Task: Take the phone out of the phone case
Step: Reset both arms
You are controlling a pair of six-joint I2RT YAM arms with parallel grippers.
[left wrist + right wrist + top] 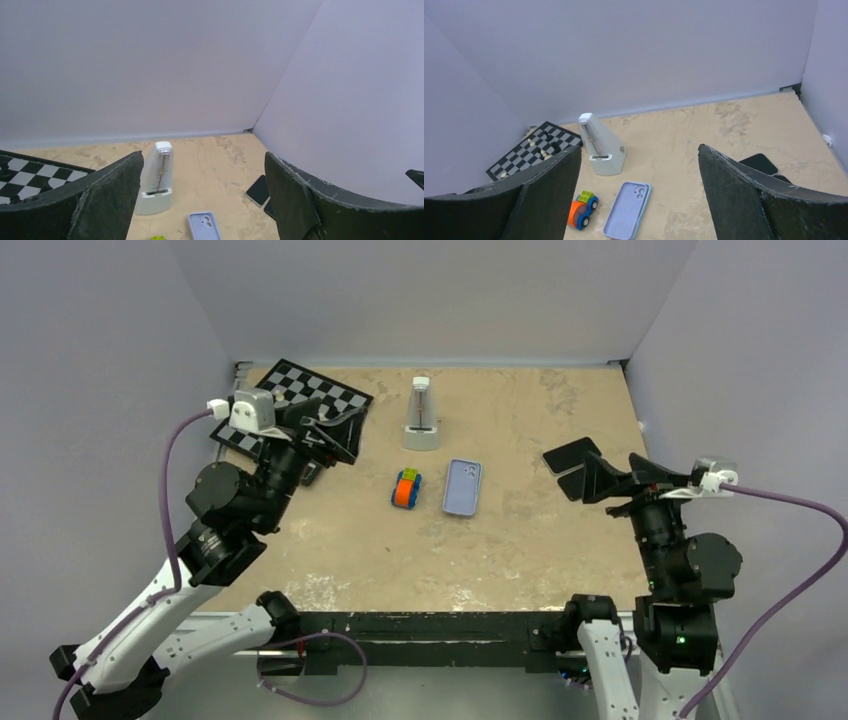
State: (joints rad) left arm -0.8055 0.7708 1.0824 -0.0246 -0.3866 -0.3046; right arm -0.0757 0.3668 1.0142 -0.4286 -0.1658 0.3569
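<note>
A lilac phone case (462, 487) lies flat, open side up, in the middle of the table. It also shows in the left wrist view (204, 226) and the right wrist view (626, 210), where a pale blue rim shows along its right edge. No phone sits inside. My left gripper (345, 435) is open and empty, held above the table to the left of the case. My right gripper (590, 480) is open and empty, held above the table to the right of the case.
A white metronome (421, 415) stands behind the case. An orange and blue toy car (405, 489) sits just left of it. A chessboard (310, 390) lies at the back left. Two black phones (572, 455) lie at the right, by my right gripper.
</note>
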